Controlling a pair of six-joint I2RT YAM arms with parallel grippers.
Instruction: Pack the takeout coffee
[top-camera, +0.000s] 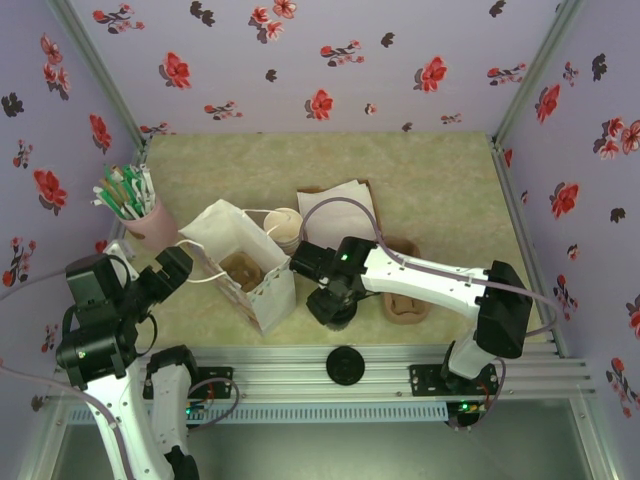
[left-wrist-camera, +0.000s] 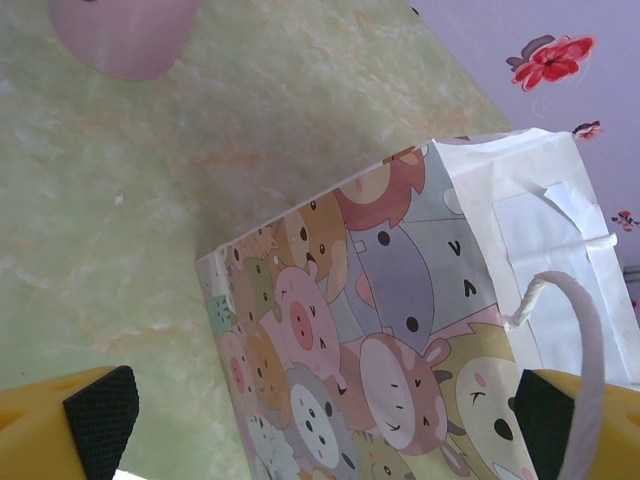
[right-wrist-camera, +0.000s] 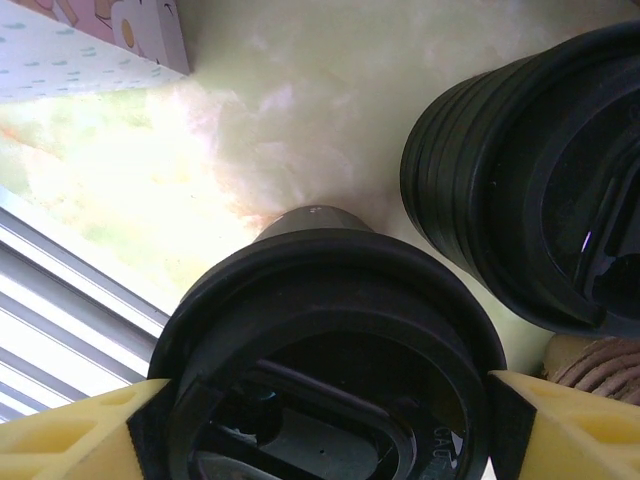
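The takeout coffee (right-wrist-camera: 330, 330), a dark cup under a round black lid, stands on the green table close to the front rail. My right gripper (right-wrist-camera: 325, 415) comes down over it, its yellow fingers and black pads pressed against the lid's rim on both sides. From above, the right gripper (top-camera: 330, 300) covers the cup just right of the paper bag (top-camera: 250, 270). The bag stands upright and open, printed with cartoon animals (left-wrist-camera: 380, 330). My left gripper (left-wrist-camera: 320, 425) is open, its pads spread wide in front of the bag's printed side; from above, the left gripper (top-camera: 175, 265) sits by the bag's left handle.
A short stack of black lids (right-wrist-camera: 540, 170) stands right beside the held cup. One loose black lid (top-camera: 345, 365) lies on the front rail. A stack of cream cups (top-camera: 283, 225), white napkins (top-camera: 335, 205), a cardboard carrier (top-camera: 405, 300) and a pink cup of straws (top-camera: 150, 220) are around.
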